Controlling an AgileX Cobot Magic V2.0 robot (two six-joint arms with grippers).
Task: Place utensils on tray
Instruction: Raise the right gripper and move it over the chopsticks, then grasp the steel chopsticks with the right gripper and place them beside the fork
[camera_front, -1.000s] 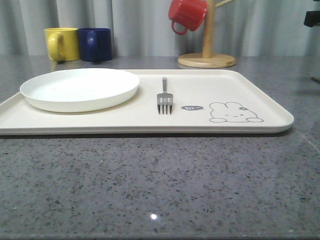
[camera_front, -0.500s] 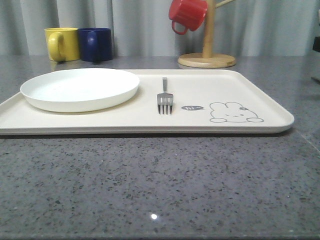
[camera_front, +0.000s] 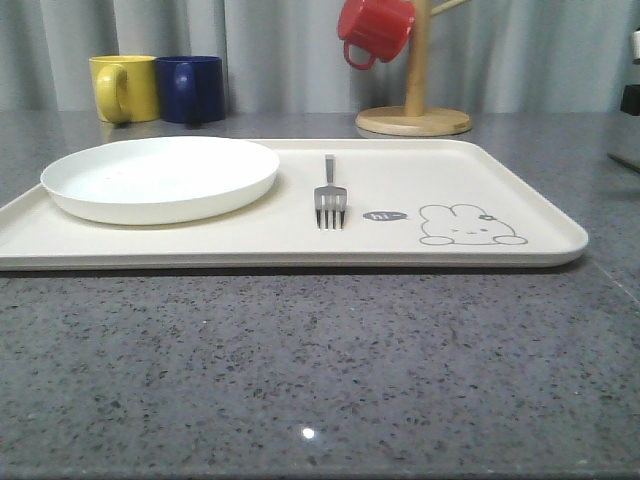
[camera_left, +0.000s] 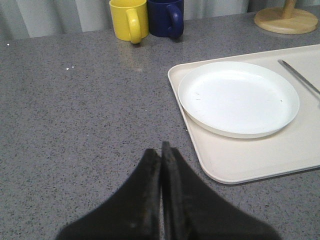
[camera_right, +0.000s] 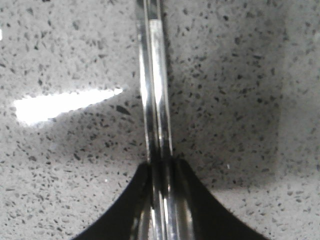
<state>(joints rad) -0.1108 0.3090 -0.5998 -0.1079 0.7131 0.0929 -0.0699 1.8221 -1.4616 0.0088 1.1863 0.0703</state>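
The cream tray (camera_front: 480, 170) lies across the middle of the counter, and the rabbit drawing (camera_front: 467, 225) is at its near right. A silver fork (camera_front: 329, 195) rests on the tray beside the white plate (camera_front: 160, 175), tines toward me. In the right wrist view my right gripper (camera_right: 161, 162) is shut on a pair of silver chopsticks (camera_right: 154, 90), which reach out over the speckled grey counter. My left gripper (camera_left: 161, 150) is shut on nothing and hovers over bare counter just off the tray's (camera_left: 235, 165) corner nearest it. The plate (camera_left: 239, 95) and fork handle (camera_left: 297, 75) show there too.
A yellow mug (camera_front: 123, 88) and a dark blue mug (camera_front: 190, 88) stand behind the tray at the back left. A wooden mug tree (camera_front: 414, 110) with a red mug (camera_front: 374, 30) stands at the back right. A dark part of my right arm (camera_front: 632, 98) shows at the right edge.
The dark part of my right arm at the front view's right edge has dropped lower. The tray, plate and fork have not moved.
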